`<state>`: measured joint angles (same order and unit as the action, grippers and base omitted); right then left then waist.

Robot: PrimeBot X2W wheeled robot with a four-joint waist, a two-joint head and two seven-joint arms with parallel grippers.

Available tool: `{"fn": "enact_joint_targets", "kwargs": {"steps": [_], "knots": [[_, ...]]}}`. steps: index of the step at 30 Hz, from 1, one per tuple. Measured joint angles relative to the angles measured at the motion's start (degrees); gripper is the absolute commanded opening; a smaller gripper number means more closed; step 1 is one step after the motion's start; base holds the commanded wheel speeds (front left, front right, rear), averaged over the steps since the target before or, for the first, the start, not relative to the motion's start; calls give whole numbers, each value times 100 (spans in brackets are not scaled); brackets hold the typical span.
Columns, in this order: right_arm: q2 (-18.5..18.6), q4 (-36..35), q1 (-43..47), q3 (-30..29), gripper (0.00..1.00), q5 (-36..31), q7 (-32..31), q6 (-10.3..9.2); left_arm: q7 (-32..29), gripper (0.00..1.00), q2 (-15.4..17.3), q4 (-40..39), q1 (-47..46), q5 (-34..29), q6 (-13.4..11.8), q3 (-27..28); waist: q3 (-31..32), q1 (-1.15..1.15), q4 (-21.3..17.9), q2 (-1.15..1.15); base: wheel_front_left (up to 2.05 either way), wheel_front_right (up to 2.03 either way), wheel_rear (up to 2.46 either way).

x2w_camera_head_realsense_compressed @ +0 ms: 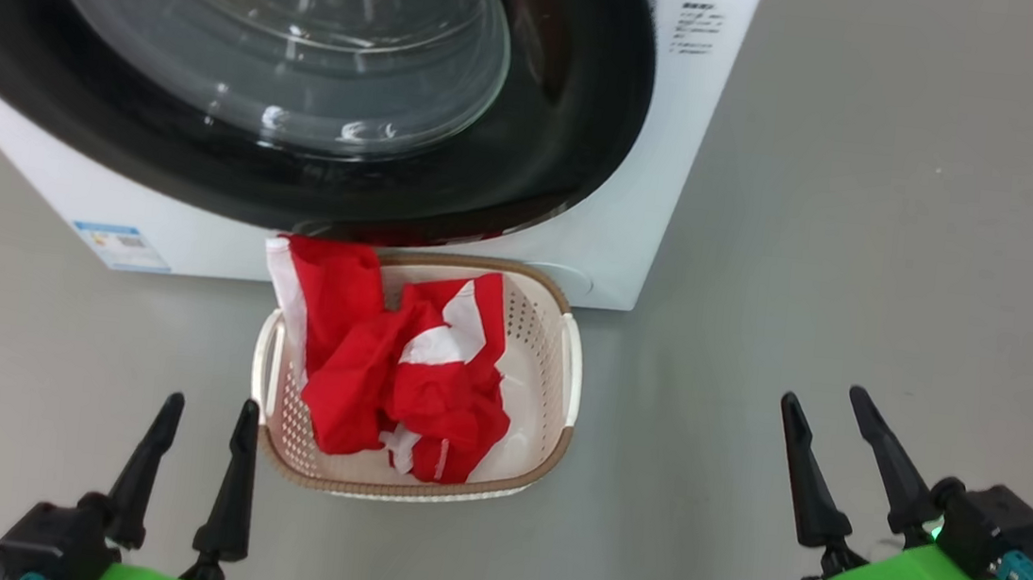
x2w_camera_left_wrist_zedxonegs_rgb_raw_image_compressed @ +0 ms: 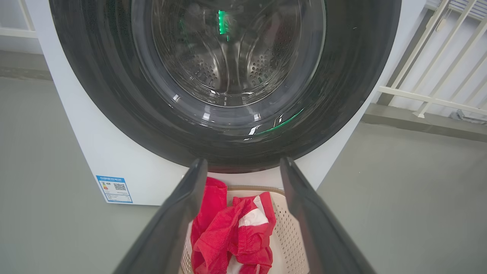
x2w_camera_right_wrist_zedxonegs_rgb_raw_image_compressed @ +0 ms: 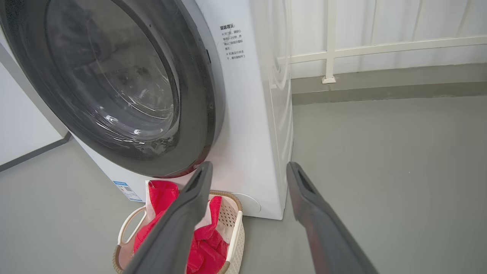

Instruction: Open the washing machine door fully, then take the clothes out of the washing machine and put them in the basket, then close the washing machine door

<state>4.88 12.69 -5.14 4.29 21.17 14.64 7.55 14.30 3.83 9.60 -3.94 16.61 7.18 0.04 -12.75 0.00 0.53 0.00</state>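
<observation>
The white washing machine (x2w_camera_head_realsense_compressed: 672, 153) fills the top of the head view, and its black-rimmed glass door (x2w_camera_head_realsense_compressed: 311, 62) lies shut against the front. Through the glass the left wrist view shows the steel drum (x2w_camera_left_wrist_zedxonegs_rgb_raw_image_compressed: 228, 68). On the floor in front stands the cream basket (x2w_camera_head_realsense_compressed: 556, 370) holding the red and white clothes (x2w_camera_head_realsense_compressed: 396, 364), one piece draped over its far rim. My left gripper (x2w_camera_head_realsense_compressed: 206, 416) is open at the lower left, short of the basket. My right gripper (x2w_camera_head_realsense_compressed: 828, 405) is open at the lower right, well clear of the basket, nothing between its fingers.
Grey floor (x2w_camera_head_realsense_compressed: 907, 271) stretches around the machine and basket. A blue label (x2w_camera_head_realsense_compressed: 121, 246) sits on the machine's lower left front. A white railing (x2w_camera_right_wrist_zedxonegs_rgb_raw_image_compressed: 380, 47) and wall run behind the machine on its right side.
</observation>
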Motion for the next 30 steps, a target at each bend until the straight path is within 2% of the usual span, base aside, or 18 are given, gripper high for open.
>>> {"fn": "enact_joint_targets", "kwargs": {"steps": [17,29,30], "knots": [[-92,-167,840,-375,100,-1,0,0,0,100,41,-183,602,3,0,229,410,0,-409,0,0,0,0],[-107,-204,1092,-526,100,-1,0,0,0,100,38,-215,762,73,0,270,530,0,-460,0,0,0,0],[-108,-204,1092,-524,0,-1,0,0,-1,0,40,-211,762,100,0,244,535,0,-448,0,0,0,0]]}}
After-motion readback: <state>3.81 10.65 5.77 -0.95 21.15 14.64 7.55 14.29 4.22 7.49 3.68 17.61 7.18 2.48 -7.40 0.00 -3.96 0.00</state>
